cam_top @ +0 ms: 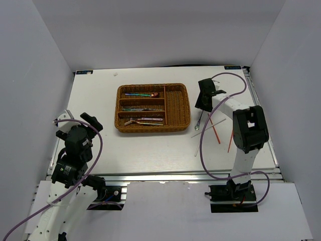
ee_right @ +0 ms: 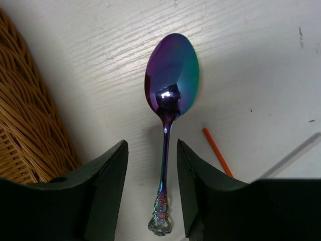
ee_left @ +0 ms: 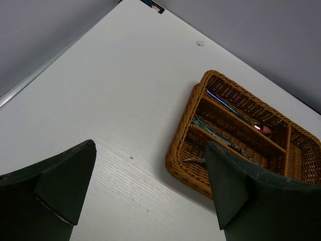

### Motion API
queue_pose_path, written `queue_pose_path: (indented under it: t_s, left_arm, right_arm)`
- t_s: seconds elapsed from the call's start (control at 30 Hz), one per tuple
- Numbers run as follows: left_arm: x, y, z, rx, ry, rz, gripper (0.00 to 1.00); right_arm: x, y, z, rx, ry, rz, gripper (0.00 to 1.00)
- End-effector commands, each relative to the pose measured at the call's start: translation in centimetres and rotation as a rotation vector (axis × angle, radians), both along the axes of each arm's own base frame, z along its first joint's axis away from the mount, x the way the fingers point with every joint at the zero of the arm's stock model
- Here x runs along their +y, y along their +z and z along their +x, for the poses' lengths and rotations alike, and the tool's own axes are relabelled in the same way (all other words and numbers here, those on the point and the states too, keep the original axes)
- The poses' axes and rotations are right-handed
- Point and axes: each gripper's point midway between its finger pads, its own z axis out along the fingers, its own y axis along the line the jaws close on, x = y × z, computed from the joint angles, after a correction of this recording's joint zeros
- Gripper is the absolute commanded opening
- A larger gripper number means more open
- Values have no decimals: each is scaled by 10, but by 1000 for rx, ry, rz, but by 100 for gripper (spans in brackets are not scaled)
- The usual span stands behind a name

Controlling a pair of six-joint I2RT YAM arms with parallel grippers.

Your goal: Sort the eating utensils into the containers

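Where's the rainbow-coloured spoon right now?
In the right wrist view the spoon lies on the table just right of the wicker tray, its handle between the open jaws of the right gripper, with an orange chopstick on its right.

Standing in a robotics lab cell. White panels (cam_top: 30,75) are boxing in a table (cam_top: 150,150); aluminium rail (cam_top: 165,176) is edging it.

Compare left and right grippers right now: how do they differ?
The left gripper is wide open, holding nothing; the right gripper is narrower, straddling the handle of the iridescent spoon with gaps either side. Left hangs high above the white table; right is down at its surface, beside the wicker tray. Both are dark, two-fingered.
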Motion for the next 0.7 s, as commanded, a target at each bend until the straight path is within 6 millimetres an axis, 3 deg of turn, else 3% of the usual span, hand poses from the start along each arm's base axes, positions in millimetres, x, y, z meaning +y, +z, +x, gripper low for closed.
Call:
queue_pose_path:
  t_s: [0.0,0.3,0.47,0.67]
  left_arm:
    - [1,-1,0,3,6,5,98]
    - [1,0,-1,-1,8,4,98]
    - [2,0,-1,-3,8,3,98]
    - [2,1,-2,-4,8,3,98]
  right_arm:
    - [4,-1,13,-36,0,22,49]
    - [0,-25,6,17,-19,4,43]
    - [0,-21,7,7,-17,4,20]
    - [2,0,14,-37,5,5,2]
